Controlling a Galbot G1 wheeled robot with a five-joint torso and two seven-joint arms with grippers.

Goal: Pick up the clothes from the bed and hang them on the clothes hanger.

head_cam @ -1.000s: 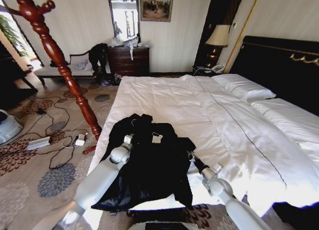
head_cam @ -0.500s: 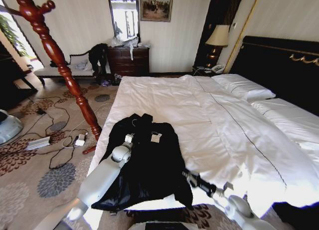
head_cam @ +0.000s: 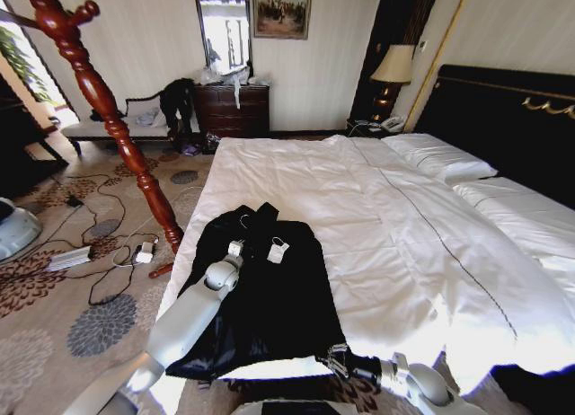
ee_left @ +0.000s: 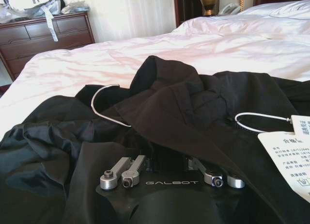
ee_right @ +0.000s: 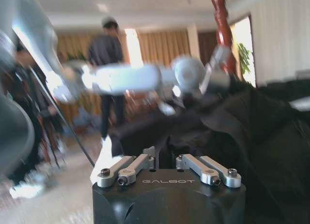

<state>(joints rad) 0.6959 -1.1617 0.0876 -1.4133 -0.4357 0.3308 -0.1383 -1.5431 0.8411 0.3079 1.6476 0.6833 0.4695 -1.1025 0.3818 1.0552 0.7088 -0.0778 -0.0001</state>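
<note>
Clothes [head_cam: 269, 298], one long black coat-like garment with white tags [head_cam: 278, 250], lie spread across the near corner of the bed [head_cam: 377, 217], nothing yet lifted and the clothes hanger [head_cam: 99, 101] standing bare on the carpet to my left, so by my reckoning the whole job is ahead. My left gripper [head_cam: 233, 251] reaches out low over the collar, its fingers pressed into the black folds where I cannot tell if they grip. My right gripper [head_cam: 337, 359] hangs off the bed's near edge by the hem, its fingers in view.
</note>
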